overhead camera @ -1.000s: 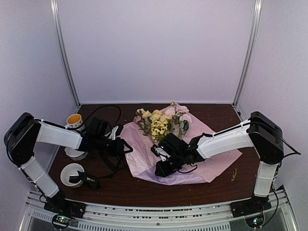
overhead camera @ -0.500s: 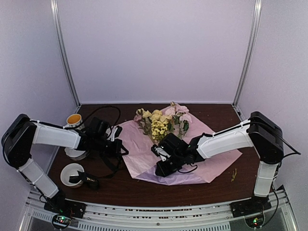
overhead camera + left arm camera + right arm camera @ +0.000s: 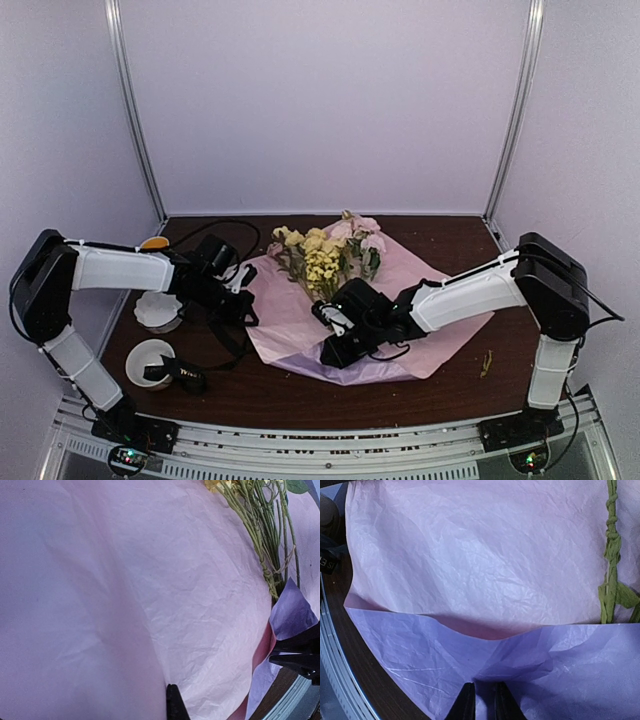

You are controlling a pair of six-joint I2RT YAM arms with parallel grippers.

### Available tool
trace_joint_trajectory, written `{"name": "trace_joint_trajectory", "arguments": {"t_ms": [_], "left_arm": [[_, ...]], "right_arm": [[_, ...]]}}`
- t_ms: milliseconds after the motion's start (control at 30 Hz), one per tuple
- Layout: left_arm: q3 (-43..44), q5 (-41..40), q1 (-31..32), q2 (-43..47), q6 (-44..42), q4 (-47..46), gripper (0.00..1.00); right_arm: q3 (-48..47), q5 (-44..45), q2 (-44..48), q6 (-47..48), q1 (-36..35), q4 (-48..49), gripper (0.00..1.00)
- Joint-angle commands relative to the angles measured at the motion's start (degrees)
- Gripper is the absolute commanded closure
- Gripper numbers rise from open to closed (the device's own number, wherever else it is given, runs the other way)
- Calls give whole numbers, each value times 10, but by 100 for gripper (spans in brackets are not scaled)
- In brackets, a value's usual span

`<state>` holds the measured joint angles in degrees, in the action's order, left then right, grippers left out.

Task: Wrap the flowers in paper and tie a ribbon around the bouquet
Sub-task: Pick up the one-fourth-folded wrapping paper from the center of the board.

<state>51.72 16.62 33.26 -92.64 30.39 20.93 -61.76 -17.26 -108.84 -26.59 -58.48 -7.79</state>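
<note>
Left gripper (image 3: pixel 247 300) was pinched shut on the left edge of the crinkled lilac paper sheet (image 3: pixel 285 322), mid-frame; right gripper (image 3: pixel 484 701) narrowly nipped its folded lower edge

Crinkled lilac paper (image 3: pixel 290 315) spreads from left gripper (image 3: pixel 247 301) to right gripper (image 3: pixel 332 352), near edge folded over; yellow-pink flowers (image 3: pixel 322 255) lie just beyond.

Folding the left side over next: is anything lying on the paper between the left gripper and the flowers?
Nothing visible: the paper lies bare from the left gripper to the flowers.
</note>
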Motion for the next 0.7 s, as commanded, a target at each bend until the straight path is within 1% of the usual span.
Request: {"name": "trace_joint_trajectory", "arguments": {"t_ms": [0, 200, 367, 433, 533, 667], "left_arm": [[12, -9, 4, -3, -11, 12, 100], [3, -12, 7, 4, -7, 2, 100], [9, -18, 14, 22, -5, 10, 100], [24, -28, 21, 35, -9, 24, 100], [56, -21, 34, 44, -13, 35, 100], [107, -15, 58, 38, -17, 39, 100]], "right_arm": [[-29, -32, -16, 41, -2, -43, 84], [-85, -36, -62, 52, -1, -63, 84], [-83, -30, -79, 50, -1, -66, 84], [-69, -32, -76, 43, 0, -51, 84], [-54, -39, -79, 33, 4, -38, 84], [-39, -80, -70, 21, 11, 5, 85]]}}
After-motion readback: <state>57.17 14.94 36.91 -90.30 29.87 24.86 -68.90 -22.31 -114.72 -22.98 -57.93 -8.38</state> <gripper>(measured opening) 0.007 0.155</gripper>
